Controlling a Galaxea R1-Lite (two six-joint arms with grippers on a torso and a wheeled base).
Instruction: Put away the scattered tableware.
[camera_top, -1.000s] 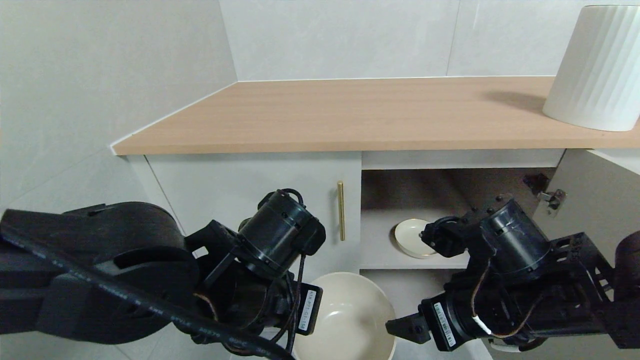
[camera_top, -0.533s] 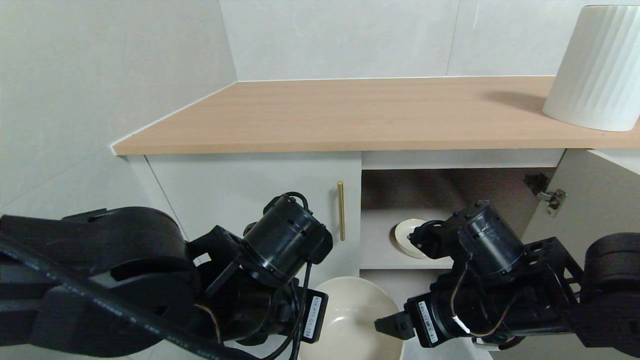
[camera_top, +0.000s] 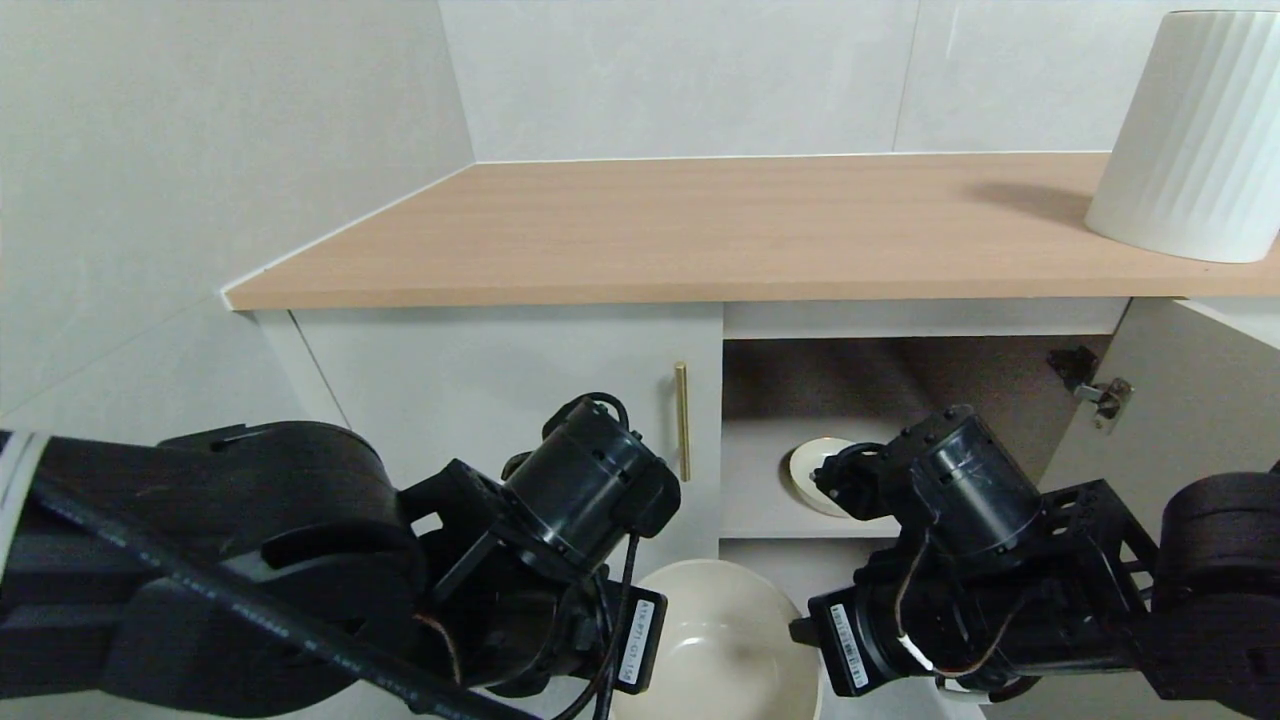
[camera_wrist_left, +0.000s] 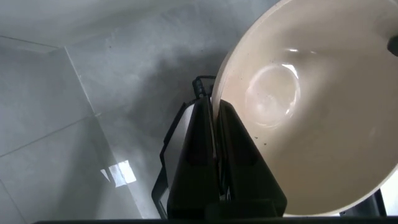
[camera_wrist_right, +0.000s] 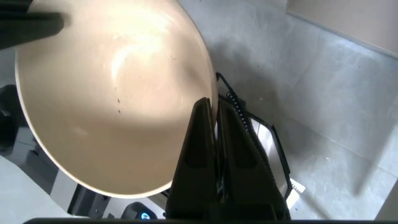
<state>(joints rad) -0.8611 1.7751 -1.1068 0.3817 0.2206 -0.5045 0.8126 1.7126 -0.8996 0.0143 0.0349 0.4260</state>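
Observation:
A large cream bowl (camera_top: 720, 650) hangs low in front of the cabinet, between my two arms. In the left wrist view my left gripper (camera_wrist_left: 213, 111) is shut on the rim of the bowl (camera_wrist_left: 311, 106), one finger inside and one outside. On the opposite side my right gripper (camera_wrist_right: 213, 112) is likewise shut on the rim of the bowl (camera_wrist_right: 118, 93). A small cream plate (camera_top: 805, 468) lies on the shelf of the open cabinet (camera_top: 760, 500), partly hidden behind my right wrist.
The cabinet's right door (camera_top: 1180, 400) stands open; the left door (camera_top: 500, 380) with its gold handle (camera_top: 681, 420) is closed. A white ribbed container (camera_top: 1190, 130) stands at the right on the wooden countertop (camera_top: 700, 230). Grey tiled floor lies below.
My right arm has closed its gripper on the bowl's rim. My left arm and the bowl have shifted slightly right and lower.

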